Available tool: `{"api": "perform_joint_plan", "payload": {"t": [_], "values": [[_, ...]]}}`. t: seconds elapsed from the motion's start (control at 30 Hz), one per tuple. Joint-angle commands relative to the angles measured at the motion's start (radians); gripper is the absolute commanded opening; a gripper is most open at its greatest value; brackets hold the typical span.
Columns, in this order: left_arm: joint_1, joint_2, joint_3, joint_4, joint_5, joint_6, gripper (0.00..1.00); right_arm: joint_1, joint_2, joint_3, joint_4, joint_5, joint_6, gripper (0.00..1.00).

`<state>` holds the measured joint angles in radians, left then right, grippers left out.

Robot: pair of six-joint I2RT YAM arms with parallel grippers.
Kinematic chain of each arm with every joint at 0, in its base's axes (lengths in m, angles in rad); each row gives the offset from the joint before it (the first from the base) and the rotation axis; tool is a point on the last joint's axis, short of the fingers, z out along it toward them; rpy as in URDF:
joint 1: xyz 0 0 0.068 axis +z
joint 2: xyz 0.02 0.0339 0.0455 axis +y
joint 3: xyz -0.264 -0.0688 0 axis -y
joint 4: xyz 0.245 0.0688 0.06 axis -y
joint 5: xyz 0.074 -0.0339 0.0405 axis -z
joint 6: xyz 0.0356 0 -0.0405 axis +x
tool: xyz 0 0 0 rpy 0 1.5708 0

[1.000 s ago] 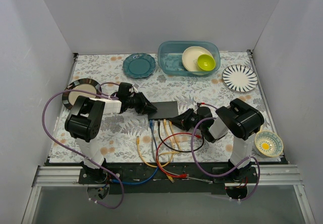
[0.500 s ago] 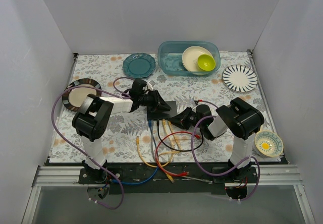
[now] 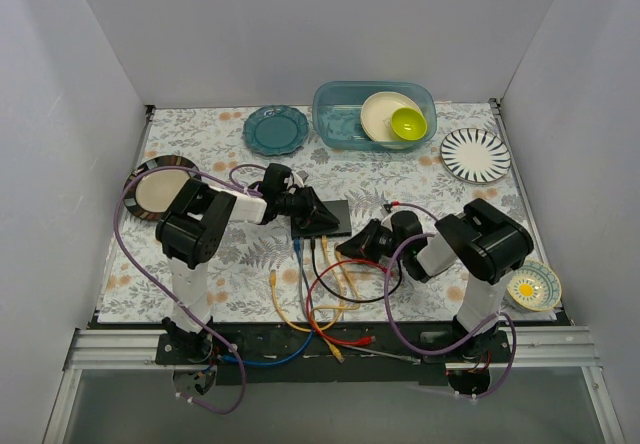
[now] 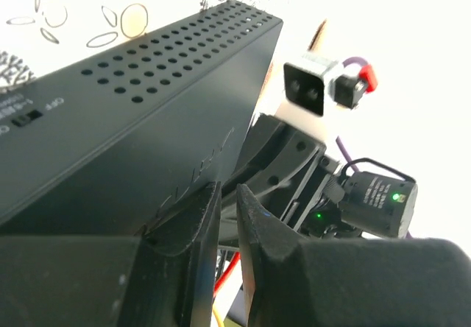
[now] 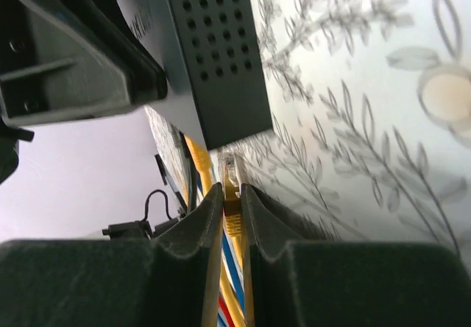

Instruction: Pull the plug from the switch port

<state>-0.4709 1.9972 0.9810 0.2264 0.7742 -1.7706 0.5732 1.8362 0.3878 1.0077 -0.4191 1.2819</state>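
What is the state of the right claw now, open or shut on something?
Shut on the yellow plug. In the right wrist view, the fingers of the right claw press it from both sides.

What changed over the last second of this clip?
The left gripper swung right, from beside the switch onto its top, its elbow following. The right gripper, shut on the yellow plug at the switch's near edge, edged slightly toward the robot. The switch and the loose cables stayed put.
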Motion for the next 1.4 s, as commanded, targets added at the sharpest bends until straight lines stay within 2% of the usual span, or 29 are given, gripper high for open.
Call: {"api": "perform_joint_plan", "payload": {"t": [0.0, 0.1, 0.2, 0.27, 0.37, 0.4, 0.43, 0.47, 0.53, 0.6, 0.67, 0.8, 1.03, 1.23, 1.37], "values": [[0.009, 0.041, -0.018, -0.056, -0.088, 0.01, 0.16, 0.002, -0.07, -0.069, -0.107, 0.008, -0.044, 0.01], [0.023, 0.019, -0.021, -0.041, -0.087, 0.008, 0.16, -0.021, -0.187, -0.107, -0.165, 0.06, -0.102, 0.01], [0.046, -0.035, -0.021, -0.036, -0.088, 0.02, 0.17, -0.067, -0.355, -0.095, -0.418, 0.156, -0.208, 0.01], [0.058, -0.066, -0.018, -0.05, -0.092, 0.036, 0.17, -0.105, -0.463, -0.044, -0.637, 0.213, -0.335, 0.01], [0.081, -0.123, -0.002, -0.09, -0.11, 0.072, 0.17, -0.143, -0.526, 0.028, -0.782, 0.287, -0.469, 0.01], [0.089, -0.141, 0.004, -0.104, -0.113, 0.083, 0.18, -0.145, -0.531, 0.048, -0.794, 0.289, -0.492, 0.16], [0.092, -0.15, 0.01, -0.122, -0.118, 0.097, 0.19, -0.144, -0.529, 0.069, -0.81, 0.281, -0.541, 0.25], [0.095, -0.158, 0.008, -0.127, -0.122, 0.102, 0.19, -0.138, -0.526, 0.116, -0.837, 0.289, -0.549, 0.4], [0.104, -0.181, -0.001, -0.133, -0.131, 0.102, 0.2, -0.121, -0.529, 0.154, -0.848, 0.316, -0.556, 0.49], [0.115, -0.196, -0.01, -0.13, -0.145, 0.099, 0.22, -0.084, -0.538, 0.199, -0.83, 0.344, -0.569, 0.55], [0.12, -0.218, -0.027, -0.13, -0.159, 0.094, 0.22, -0.044, -0.513, 0.23, -0.807, 0.33, -0.579, 0.55], [0.132, -0.227, -0.048, -0.136, -0.177, 0.091, 0.23, 0.023, -0.385, 0.315, -0.735, 0.189, -0.561, 0.53], [0.143, -0.222, -0.076, -0.157, -0.179, 0.109, 0.23, 0.117, -0.224, 0.24, -0.516, 0.071, -0.39, 0.5], [0.17, -0.244, -0.113, -0.167, -0.188, 0.117, 0.23, 0.126, -0.152, 0.203, -0.402, 0.071, -0.277, 0.5], [0.181, -0.252, -0.116, -0.176, -0.188, 0.125, 0.22, 0.123, -0.105, 0.162, -0.25, 0.1, -0.111, 0.49]]}}
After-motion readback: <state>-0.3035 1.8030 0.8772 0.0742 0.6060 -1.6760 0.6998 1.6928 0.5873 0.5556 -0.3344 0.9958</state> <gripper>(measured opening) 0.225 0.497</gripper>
